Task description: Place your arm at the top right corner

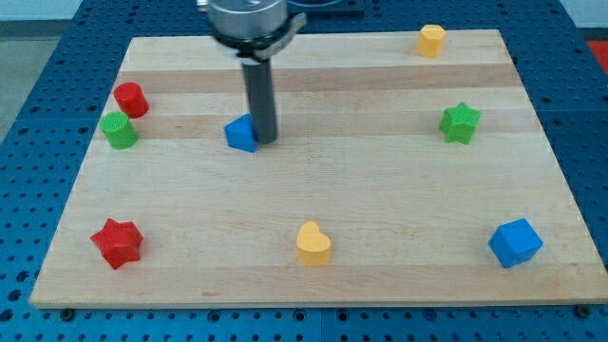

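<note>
Yellow heart-shaped block (313, 243) sits nearest; my tip (263, 140), gripperless, touches the small blue triangular block (241, 134), far from the wooden board's (380, 209) top-right corner.

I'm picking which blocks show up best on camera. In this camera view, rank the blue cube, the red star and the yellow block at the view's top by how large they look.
1. blue cube and red star: they look about alike, so I cannot rank them.
2. yellow block at the view's top: smallest, though it lies farther from the camera, which may explain it.
</note>
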Available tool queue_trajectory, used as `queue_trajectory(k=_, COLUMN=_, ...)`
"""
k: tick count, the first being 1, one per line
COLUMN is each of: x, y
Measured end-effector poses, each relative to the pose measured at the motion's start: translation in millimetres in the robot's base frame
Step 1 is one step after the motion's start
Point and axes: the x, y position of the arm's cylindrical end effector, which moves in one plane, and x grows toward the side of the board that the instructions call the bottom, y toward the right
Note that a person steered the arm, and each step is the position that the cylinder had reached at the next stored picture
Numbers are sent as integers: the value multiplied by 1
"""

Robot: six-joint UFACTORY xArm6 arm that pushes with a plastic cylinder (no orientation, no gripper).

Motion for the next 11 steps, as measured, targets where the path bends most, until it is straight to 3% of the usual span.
queue_trajectory(k=3, x=-1, y=-109)
queue_trajectory(k=4, x=-13, y=-44)
queue_trajectory(k=7, x=-105, y=258)
queue_trajectory(k=8, x=-147, y=313)
queue_trajectory(k=9, x=-217, y=313)
queue_trajectory(k=11, x=-218, y=324)
